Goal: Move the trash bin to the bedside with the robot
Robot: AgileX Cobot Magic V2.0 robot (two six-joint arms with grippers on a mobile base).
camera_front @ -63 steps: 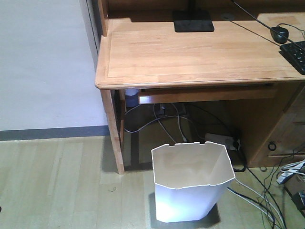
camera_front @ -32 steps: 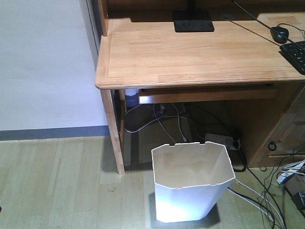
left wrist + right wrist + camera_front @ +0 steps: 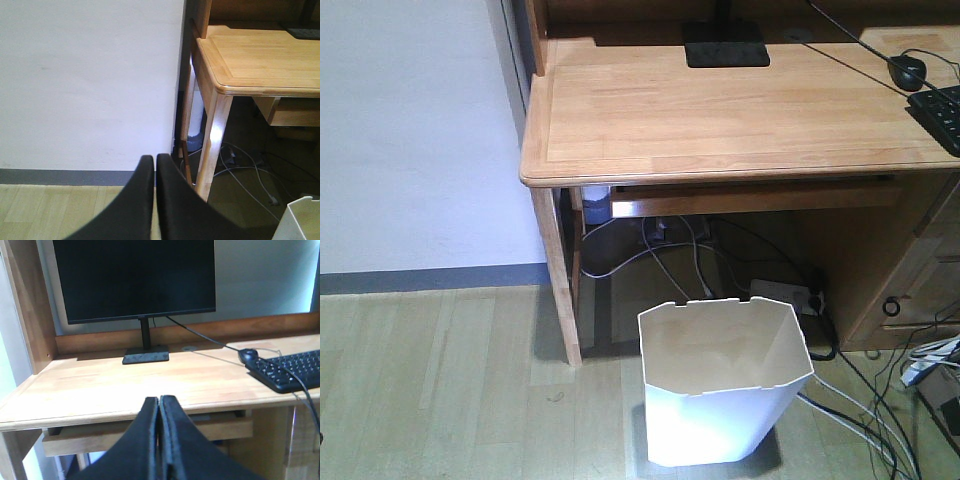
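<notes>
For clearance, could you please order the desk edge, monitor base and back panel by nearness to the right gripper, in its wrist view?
1. desk edge: just before the right gripper.
2. monitor base: farther back, centre.
3. back panel: rearmost.

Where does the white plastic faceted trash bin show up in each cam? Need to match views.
Exterior front-facing view: the white plastic faceted trash bin is at bottom centre, on the floor in front of the light wooden desk.
Left wrist view: only a corner of the bin shows, at the bottom right edge.
Right wrist view: not in it.
Shared landmark: the desk, upper right in the left wrist view and across the middle in the right wrist view.
</notes>
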